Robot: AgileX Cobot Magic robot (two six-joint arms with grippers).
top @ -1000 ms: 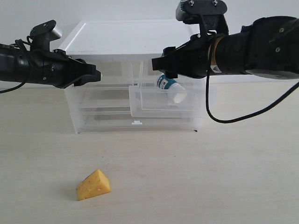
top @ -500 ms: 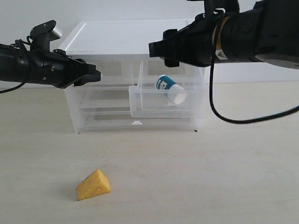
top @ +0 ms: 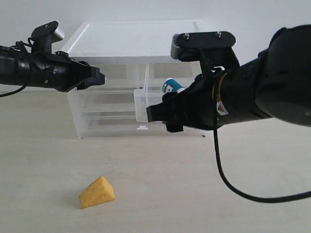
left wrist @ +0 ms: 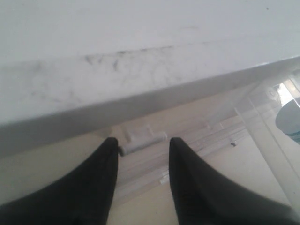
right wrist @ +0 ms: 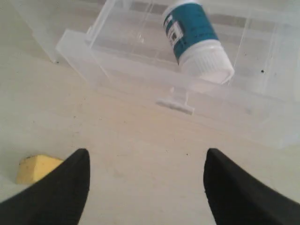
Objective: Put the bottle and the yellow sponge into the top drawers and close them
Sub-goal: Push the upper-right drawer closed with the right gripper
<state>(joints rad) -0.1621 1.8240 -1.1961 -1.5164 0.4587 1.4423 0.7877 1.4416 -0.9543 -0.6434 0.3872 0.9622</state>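
The bottle (top: 171, 86) lies tilted in the pulled-out right top drawer (top: 141, 106); the right wrist view shows the bottle (right wrist: 197, 40) cap-down above that drawer's tab handle (right wrist: 176, 104). My right gripper (top: 158, 114) hangs open in front of this drawer, empty, and its fingertips (right wrist: 80, 161) stand wide apart over bare table. The yellow sponge (top: 97, 192) rests on the table near the front left; the right wrist view catches the sponge (right wrist: 35, 168) too. My left gripper (top: 99, 77) is open at the left top drawer (top: 114, 73), a white tab handle (left wrist: 140, 140) between its fingertips.
The translucent cabinet (top: 107, 114) with a white lid (top: 136, 39) stands at the back of the beige table. Two full-width drawers sit below the top ones, one with a centred handle (top: 142, 128). My right arm's black cable (top: 228, 179) loops down over the table.
My right arm has dropped from above the open drawer to in front of it, nearer the camera, now covering most of the bottle. The left arm and the sponge have not moved.
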